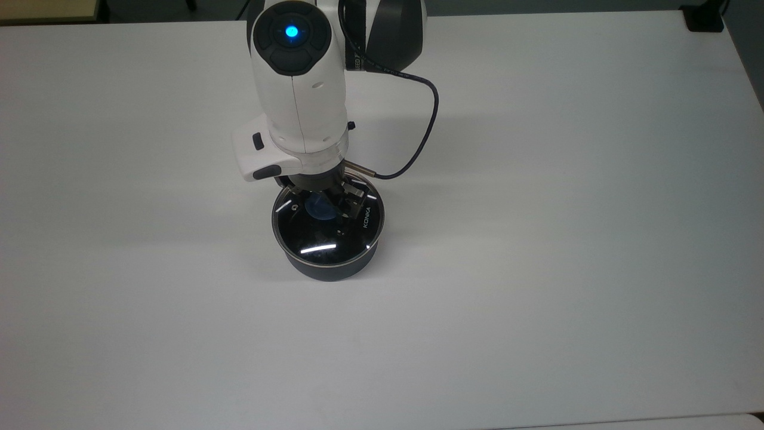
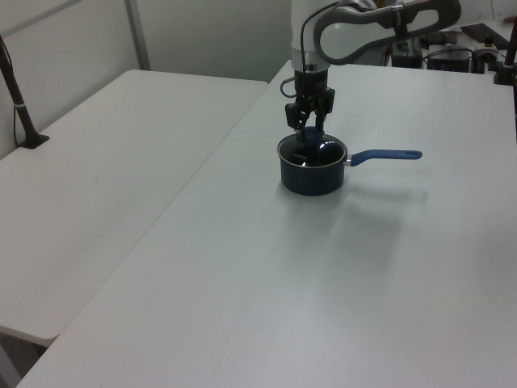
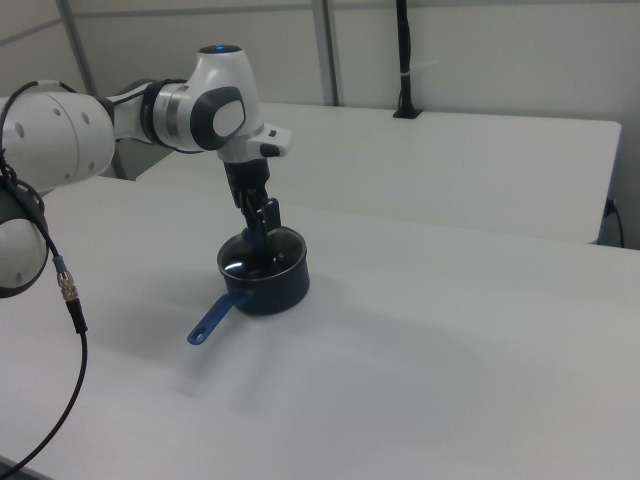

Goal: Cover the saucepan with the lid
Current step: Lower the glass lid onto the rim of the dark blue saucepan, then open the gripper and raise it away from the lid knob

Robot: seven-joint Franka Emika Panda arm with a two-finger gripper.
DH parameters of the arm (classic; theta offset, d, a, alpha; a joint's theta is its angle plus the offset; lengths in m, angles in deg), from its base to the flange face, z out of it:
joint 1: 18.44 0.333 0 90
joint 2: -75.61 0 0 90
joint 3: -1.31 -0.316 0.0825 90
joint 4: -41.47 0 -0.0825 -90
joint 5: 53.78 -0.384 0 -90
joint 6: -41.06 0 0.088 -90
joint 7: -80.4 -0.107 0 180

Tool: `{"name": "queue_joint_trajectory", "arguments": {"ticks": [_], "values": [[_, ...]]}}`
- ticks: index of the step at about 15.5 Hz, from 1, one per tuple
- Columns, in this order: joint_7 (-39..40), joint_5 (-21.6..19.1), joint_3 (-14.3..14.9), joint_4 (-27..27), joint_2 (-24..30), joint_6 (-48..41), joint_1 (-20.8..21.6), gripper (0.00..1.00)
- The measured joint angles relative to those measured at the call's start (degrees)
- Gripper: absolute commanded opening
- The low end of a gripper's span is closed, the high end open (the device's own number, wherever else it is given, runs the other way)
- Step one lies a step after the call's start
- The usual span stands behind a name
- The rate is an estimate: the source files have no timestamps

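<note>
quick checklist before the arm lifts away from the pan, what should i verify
1. Lid level on the pan, rim all round: ok, it looks flush in the top view.
2. Lid centred, no overhang: ok.
3. Pincer released from the blue knob: cannot tell, fingers sit right at the knob.
4. Pan upright on the table: ok.
5. Pan handle out of the arm's way: ok, it points to the left view's right.
6. Cable clear of the lid: ok.

The white tabletop [image 1: 537,239] carries the saucepan [image 1: 328,266], apparently sitting flat, well inside every tabletop edge.
</note>
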Motion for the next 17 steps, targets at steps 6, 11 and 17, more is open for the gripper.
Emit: {"name": "queue_joint_trajectory", "arguments": {"ticks": [6, 11, 17], "values": [[0.0, 0.0, 0.2, -0.3, 0.0, -0.1, -0.1, 1.00], [2.7, 0.3, 0.0, -0.7, 4.5, -3.9, -0.1, 1.00], [10.2, 0.6, -5.2, 11.5, 20.7, -10.3, -5.2, 1.00]]}}
